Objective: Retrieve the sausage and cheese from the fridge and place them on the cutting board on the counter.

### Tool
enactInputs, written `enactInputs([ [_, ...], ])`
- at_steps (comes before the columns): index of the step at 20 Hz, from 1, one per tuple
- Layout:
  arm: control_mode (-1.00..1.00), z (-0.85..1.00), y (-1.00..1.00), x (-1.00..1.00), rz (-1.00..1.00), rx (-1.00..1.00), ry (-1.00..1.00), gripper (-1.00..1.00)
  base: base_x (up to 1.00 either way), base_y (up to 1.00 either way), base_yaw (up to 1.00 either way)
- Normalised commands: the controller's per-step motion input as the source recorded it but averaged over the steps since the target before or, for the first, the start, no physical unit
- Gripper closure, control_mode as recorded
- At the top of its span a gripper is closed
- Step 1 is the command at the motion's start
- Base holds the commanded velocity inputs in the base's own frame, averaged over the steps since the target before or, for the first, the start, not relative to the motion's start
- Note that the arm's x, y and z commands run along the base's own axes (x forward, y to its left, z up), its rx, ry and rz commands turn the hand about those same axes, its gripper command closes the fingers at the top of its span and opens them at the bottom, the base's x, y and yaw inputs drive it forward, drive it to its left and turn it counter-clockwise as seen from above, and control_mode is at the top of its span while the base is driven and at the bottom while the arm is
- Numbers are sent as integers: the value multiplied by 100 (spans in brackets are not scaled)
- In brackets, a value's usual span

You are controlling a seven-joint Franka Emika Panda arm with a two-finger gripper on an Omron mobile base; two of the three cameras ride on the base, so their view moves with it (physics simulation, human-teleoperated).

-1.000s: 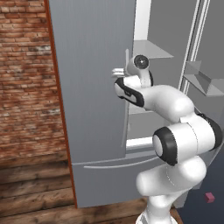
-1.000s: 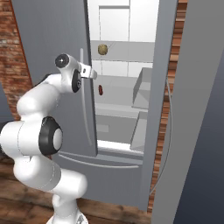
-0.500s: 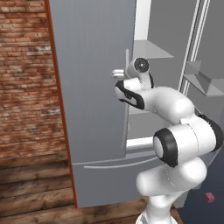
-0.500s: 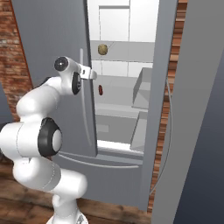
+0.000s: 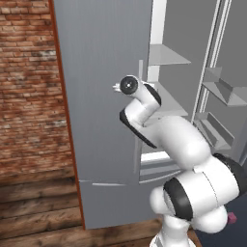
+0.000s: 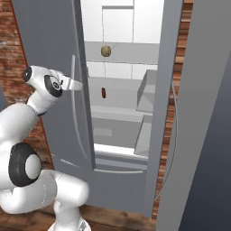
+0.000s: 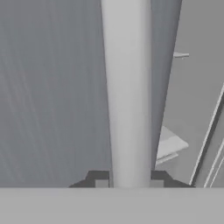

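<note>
Inside the fridge [image 6: 45, 40], sausage [image 6: 103, 93] and cheese [image 6: 106, 50] wait while I hold the left door's handle [image 7: 130, 87].

Behind the half-open doors, the cheese sits on an upper shelf [image 6: 131, 57] and the sausage on the shelf below it, both well back from me and apart from each other. My gripper [image 7: 129, 183] is pinched on the handle, one dark fingertip on each side of the bar in the hand view; in the right base view my hand is at the handle's upper end. I judge this as the door-opening step, with nothing fetched yet and neither board nor counter in sight. Next I would swing this door wider on its hinge, keeping the pinch square to the bar, then let go and reach in for the sausage.
</note>
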Motion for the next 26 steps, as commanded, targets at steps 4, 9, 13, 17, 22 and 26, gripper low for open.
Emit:
enactInputs([
  [4, -100, 0, 70, -100, -28, -8, 0, 100, 0, 0, 0],
  [9, -100, 0, 55, -100, -23, -7, -3, 100, 0, 0, 0],
  [13, -100, 0, 64, -100, -21, -9, -3, 100, 0, 0, 0],
  [17, -100, 0, 89, -94, -17, -11, -8, 100, 0, 0, 0],
  [22, -100, 0, 100, -25, -18, -11, -10, -100, 0, 0, 0],
  [26, -100, 0, 51, 2, -19, -1, -1, -100, 0, 0, 0],
])
